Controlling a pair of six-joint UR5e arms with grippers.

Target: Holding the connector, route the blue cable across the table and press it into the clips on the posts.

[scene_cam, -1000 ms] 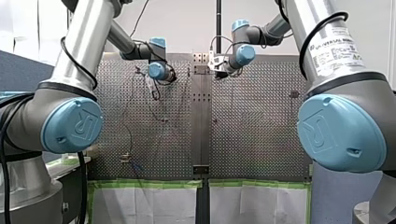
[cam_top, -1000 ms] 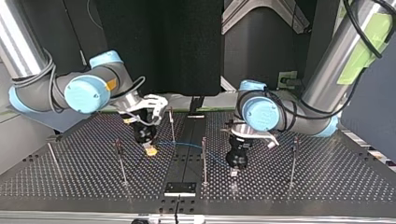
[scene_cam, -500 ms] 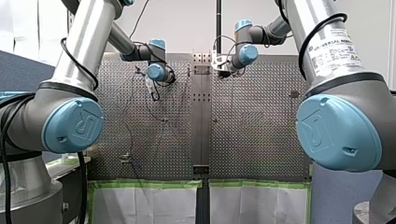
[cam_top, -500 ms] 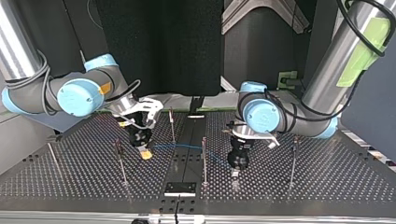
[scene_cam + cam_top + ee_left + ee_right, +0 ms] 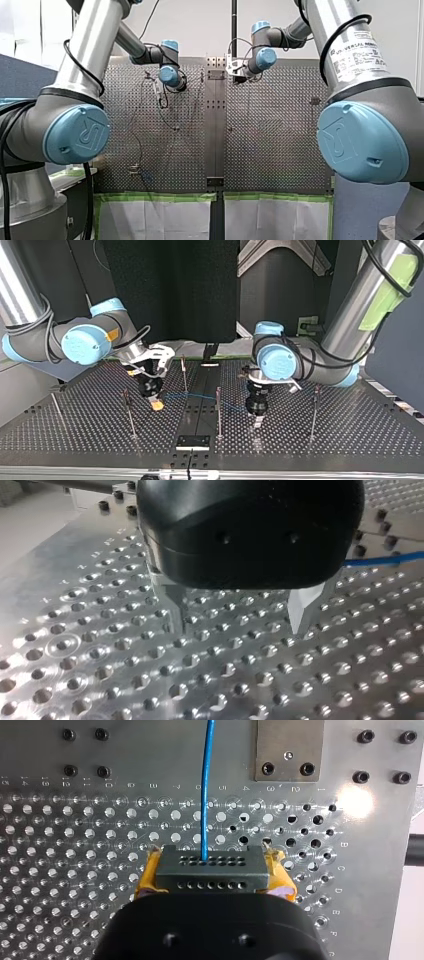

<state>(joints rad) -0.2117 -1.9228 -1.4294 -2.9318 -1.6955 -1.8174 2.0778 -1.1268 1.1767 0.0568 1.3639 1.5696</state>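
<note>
- My right gripper point(image 5: 210, 870), left of centre in the top view, is closed on the connector point(image 5: 210, 866). The dark block is clamped between its yellow pads point(image 5: 148, 872), low over the table point(image 5: 350, 440).
- The blue cable point(image 5: 205, 795) leaves the connector's front face straight ahead of those fingers. In the top view its long axis runs left to right across the middle of the frame, past the centre post point(image 5: 218, 407), toward my left gripper point(image 5: 240, 617).
- My left gripper stands wide open and empty, its metal fingers point(image 5: 175, 605) pointing down at bare holes. The cable lies beside it, outside one finger, not between the jaws.
- My left arm looks nearer the free span. It would likely have to shift sideways, across the cable's axis, to straddle the cable before pressing it down at a post.
- "UNIVERSAL ROBOTS" is readable on the label point(image 5: 357, 50) at the front view's upper right. Small engraved digits and letters edge the hole grid in the right wrist view.
</note>
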